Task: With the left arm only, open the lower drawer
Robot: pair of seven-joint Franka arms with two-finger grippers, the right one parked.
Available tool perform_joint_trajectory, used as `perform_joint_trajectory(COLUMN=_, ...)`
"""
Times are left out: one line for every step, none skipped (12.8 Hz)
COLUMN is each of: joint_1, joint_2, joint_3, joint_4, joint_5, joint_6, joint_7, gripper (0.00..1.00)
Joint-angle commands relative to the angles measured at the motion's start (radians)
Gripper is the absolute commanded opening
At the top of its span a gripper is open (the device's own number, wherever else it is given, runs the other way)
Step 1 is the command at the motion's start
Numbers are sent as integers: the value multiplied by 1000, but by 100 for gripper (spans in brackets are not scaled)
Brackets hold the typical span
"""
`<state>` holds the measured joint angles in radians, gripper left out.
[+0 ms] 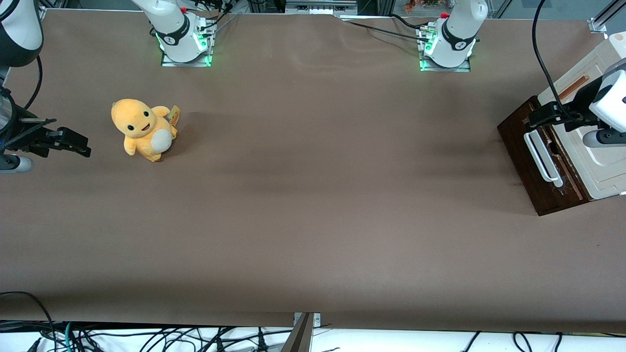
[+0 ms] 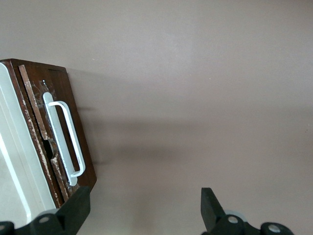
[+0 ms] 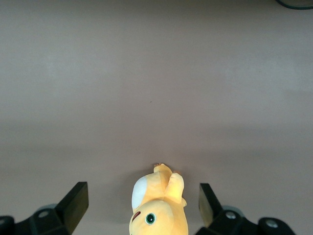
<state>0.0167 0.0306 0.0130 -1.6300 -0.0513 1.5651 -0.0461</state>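
While lower drawer (image 1: 530, 161) sits shut, end effector (image 2: 142, 205) hovers above handle (image 2: 63, 139), fingers spread; no legible writing.

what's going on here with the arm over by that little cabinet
The white jointed left arm has its black two-finger hand open, hovering above the cream-white cabinet at the working arm's end of the brown table. It is close to the long white bar handle on the dark brown wooden drawer front, but not gripping it. The drawer looks shut. A yellow plush toy sits untouched toward the parked arm's end.
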Motion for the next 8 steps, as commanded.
perform_joint_trajectory(joint_1=-1, joint_2=-6, joint_3=-2, joint_4=-5, joint_5=22, joint_6=1, joint_7=15, gripper=100)
perform_joint_trajectory(joint_1=-3, joint_2=-6, joint_3=-2, joint_4=-5, joint_5=22, joint_6=1, joint_7=14, gripper=100)
perform_joint_trajectory(joint_1=-3, joint_2=-6, joint_3=-2, joint_4=-5, joint_5=22, joint_6=1, joint_7=14, gripper=100)
perform_joint_trajectory(joint_1=-3, joint_2=-6, joint_3=-2, joint_4=-5, joint_5=22, joint_6=1, joint_7=14, gripper=100)
perform_joint_trajectory(joint_1=-3, joint_2=-5, joint_3=-2, joint_4=-5, joint_5=22, joint_6=1, joint_7=14, gripper=100)
perform_joint_trajectory(joint_1=-3, joint_2=-5, joint_3=-2, joint_4=-5, joint_5=21, joint_6=1, joint_7=14, gripper=100)
perform_joint_trajectory(joint_1=-3, joint_2=-5, joint_3=-2, joint_4=-7, joint_5=22, joint_6=0, joint_7=14, gripper=100)
perform_joint_trajectory(joint_1=-3, joint_2=-5, joint_3=-2, joint_4=-7, joint_5=21, joint_6=-2, joint_7=25, gripper=100)
